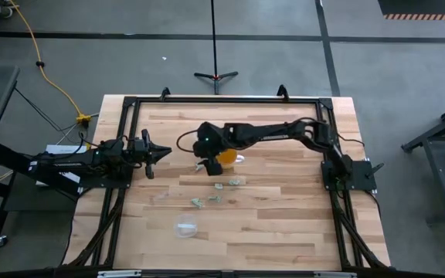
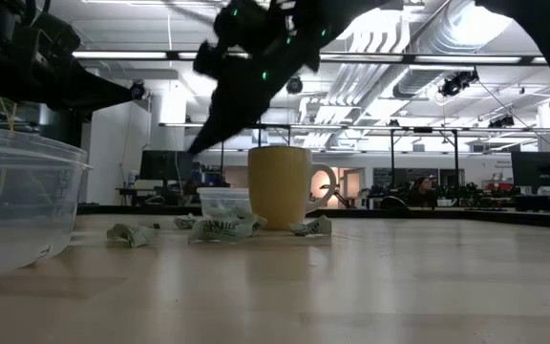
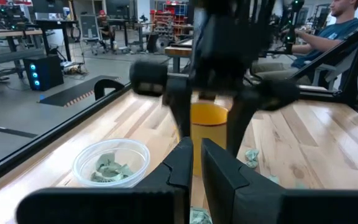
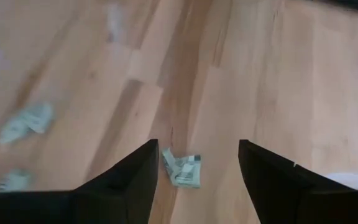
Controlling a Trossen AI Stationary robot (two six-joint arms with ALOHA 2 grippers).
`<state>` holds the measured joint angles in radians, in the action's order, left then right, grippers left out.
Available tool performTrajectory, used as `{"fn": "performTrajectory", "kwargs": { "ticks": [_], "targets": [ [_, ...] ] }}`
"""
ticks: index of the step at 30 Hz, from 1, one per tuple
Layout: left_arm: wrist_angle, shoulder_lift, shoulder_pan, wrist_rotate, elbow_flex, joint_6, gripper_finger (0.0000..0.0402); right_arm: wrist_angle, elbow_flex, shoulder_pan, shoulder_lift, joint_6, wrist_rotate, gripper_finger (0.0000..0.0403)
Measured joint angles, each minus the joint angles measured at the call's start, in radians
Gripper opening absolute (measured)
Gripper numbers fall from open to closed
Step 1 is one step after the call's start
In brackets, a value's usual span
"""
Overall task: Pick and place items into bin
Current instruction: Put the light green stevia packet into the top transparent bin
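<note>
I have the right tool (image 4: 194, 165) about half open, empty, directly over one crumpled green-grey piece (image 4: 182, 168) on the surface (image 1: 284, 216) beside the orange cup (image 1: 227, 156); the piece sits between the fingers, nearer one, long axis running slantwise across the gap. The left tool (image 3: 193, 163) waits at the left edge, nearly closed and empty, so the right arm is nearer.

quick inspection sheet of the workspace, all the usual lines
surface: pale wood table, black frame around it
job's things: crumpled pieces loose on the table; clear bin holds some
clutter: orange cup
grippers: right end effector open above one piece, beside the cup; left end effector near table's left edge, nearly closed, empty
cables: yellow cable on the floor
surroundings: seated person beyond the table
</note>
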<state>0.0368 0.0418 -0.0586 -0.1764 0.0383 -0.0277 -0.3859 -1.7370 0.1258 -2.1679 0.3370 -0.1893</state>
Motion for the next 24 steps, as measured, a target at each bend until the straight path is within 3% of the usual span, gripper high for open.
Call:
{"fn": "performTrajectory", "kwargs": {
  "ticks": [24],
  "targets": [
    [-0.001, 0.0, 0.0, 0.0, 0.0, 0.0, 0.0067, 0.055, 0.001, -0.065, -0.067, 0.061, 0.11, 0.0209]
  ]
}}
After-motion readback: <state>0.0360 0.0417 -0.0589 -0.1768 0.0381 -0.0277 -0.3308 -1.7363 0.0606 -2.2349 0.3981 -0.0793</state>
